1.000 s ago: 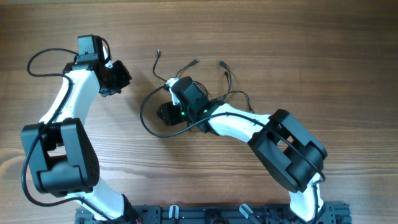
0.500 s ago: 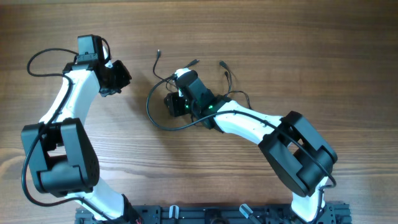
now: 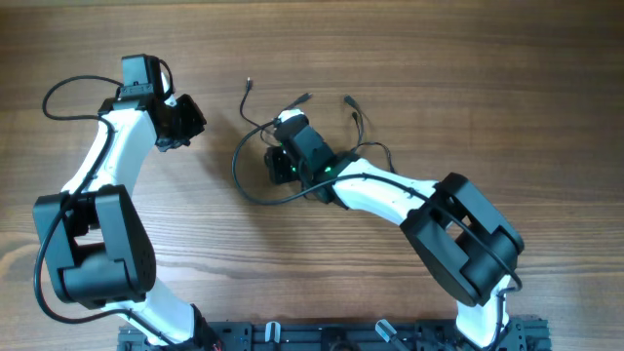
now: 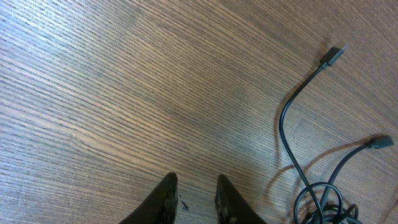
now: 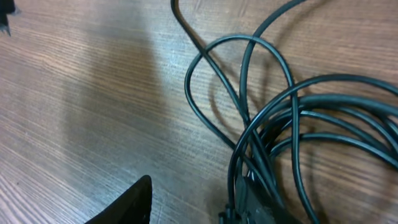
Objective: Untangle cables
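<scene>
The left pincer (image 4: 193, 200) hangs just above the bare wooden table (image 3: 439, 58) with its two fingertips (image 4: 166, 198) a narrow gap apart. Wood shows between them, and they hold and touch nothing. The cables (image 3: 236, 174) lie well to its right in the overhead view. In the left wrist view one strand runs from a small plug (image 4: 334, 56) down toward a bunch at the lower right corner, well clear of the fingertips, and a second plug (image 4: 379, 142) lies at the right edge. The right pincer (image 3: 277, 164) sits low over the tangle near the middle of the table, with a wide loop of cable curving out to its left and four loose ends reaching away toward the far side. In the right wrist view only one dark fingertip (image 5: 127, 202) shows plainly, at the lower edge, with bare wood beside it. The thick knot of crossing strands (image 5: 273, 134) is bunched just to the right of it and runs off the lower edge, where the other fingertip would be. I cannot tell whether this pincer is pinching a strand or merely standing spread beside the knot.
</scene>
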Available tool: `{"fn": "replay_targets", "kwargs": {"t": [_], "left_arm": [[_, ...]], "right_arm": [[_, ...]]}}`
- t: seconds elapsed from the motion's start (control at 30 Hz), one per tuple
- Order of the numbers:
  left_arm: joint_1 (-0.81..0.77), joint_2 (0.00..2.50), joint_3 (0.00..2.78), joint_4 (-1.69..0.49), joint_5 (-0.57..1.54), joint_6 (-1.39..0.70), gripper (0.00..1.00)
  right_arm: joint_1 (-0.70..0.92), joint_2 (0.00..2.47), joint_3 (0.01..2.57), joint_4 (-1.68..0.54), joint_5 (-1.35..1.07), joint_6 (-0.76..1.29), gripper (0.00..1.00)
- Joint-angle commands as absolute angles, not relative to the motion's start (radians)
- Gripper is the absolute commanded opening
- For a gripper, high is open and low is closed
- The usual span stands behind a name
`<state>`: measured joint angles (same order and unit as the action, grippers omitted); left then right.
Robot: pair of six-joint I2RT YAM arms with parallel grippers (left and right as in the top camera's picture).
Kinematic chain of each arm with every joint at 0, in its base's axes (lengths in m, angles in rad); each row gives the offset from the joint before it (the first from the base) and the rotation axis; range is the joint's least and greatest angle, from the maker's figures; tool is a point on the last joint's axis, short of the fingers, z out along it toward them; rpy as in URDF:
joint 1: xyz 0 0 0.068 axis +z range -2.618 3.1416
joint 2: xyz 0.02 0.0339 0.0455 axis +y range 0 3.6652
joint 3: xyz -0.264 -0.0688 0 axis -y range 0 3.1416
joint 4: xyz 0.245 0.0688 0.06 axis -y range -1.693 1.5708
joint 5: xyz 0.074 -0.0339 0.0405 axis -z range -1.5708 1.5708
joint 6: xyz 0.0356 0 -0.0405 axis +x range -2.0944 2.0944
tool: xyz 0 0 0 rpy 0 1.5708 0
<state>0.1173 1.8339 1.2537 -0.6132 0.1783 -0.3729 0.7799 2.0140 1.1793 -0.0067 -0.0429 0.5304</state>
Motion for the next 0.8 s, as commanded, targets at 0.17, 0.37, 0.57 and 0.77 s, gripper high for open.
{"fn": "replay_targets", "kwargs": {"t": [0.17, 0.37, 0.57, 0.77], "left_arm": [[0.119, 1.839, 1.260, -0.611, 0.183, -0.379, 0.23], [0.119, 1.839, 1.260, -0.610, 0.183, -0.379, 0.23], [0.119, 1.839, 1.260, -0.611, 0.183, -0.379, 0.23], [0.119, 1.839, 1.260, -0.611, 0.183, -0.379, 0.23]], "right_arm": [[0.788, 2.080, 1.185, -0.036, -0.037, 0.583, 0.44], [0.788, 2.109, 1.185, -0.016, -0.059, 0.604, 0.45], [0.788, 2.122, 1.185, 0.053, -0.057, 0.590, 0.45], [0.788, 2.189, 1.185, 0.111, -0.016, 0.588, 0.46]]}}
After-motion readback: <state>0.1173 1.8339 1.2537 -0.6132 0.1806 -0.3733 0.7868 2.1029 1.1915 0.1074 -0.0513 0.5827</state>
